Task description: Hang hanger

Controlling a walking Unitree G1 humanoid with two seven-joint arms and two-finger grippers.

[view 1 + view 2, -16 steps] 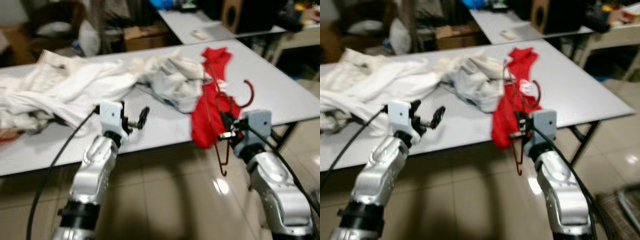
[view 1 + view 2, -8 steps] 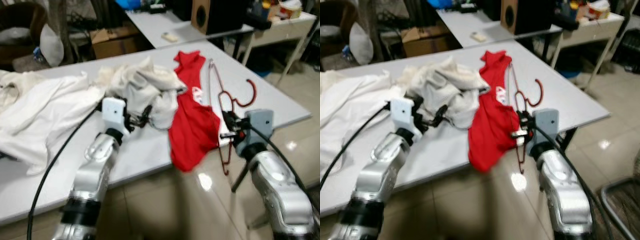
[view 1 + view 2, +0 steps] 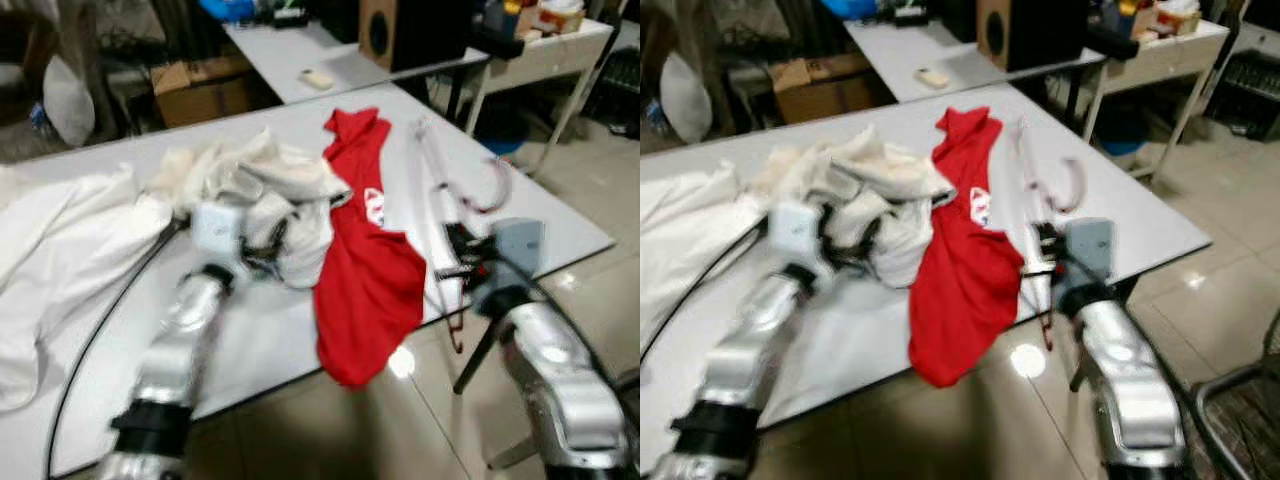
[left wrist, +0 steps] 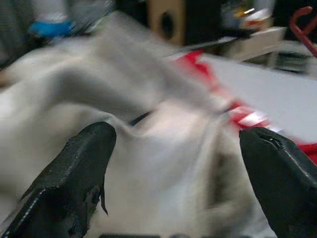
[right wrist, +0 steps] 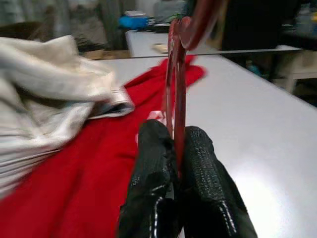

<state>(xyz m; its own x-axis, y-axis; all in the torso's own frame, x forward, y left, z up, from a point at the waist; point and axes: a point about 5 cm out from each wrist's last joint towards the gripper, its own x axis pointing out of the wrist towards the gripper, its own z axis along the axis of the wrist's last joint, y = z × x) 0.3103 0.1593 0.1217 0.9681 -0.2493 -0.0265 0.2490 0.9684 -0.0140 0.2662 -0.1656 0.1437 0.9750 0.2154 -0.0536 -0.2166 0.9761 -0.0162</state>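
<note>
**One red hanger pinched in the right gripper, hook uppermost**

Left eye view: the right gripper [image 3: 458, 258] holds the red hanger [image 3: 452, 205] at the table's [image 3: 560, 215] near edge, just beside the red shirt [image 3: 368, 270]. Its long axis runs away from the robot, the hook high and curling right. The left gripper [image 3: 262, 252] hovers over the white laundry [image 3: 255, 185].

Left wrist view: the left fingers [image 4: 79, 168] stand wide apart, holding nothing, the pale cloth close beyond.

Right wrist view: the right fingers [image 5: 153, 188] press together on the thin rod, which rises straight ahead. The hanger looks light, stiff and smooth, so it may swivel; a hold nearer the hook's base would probably steady it.
</note>
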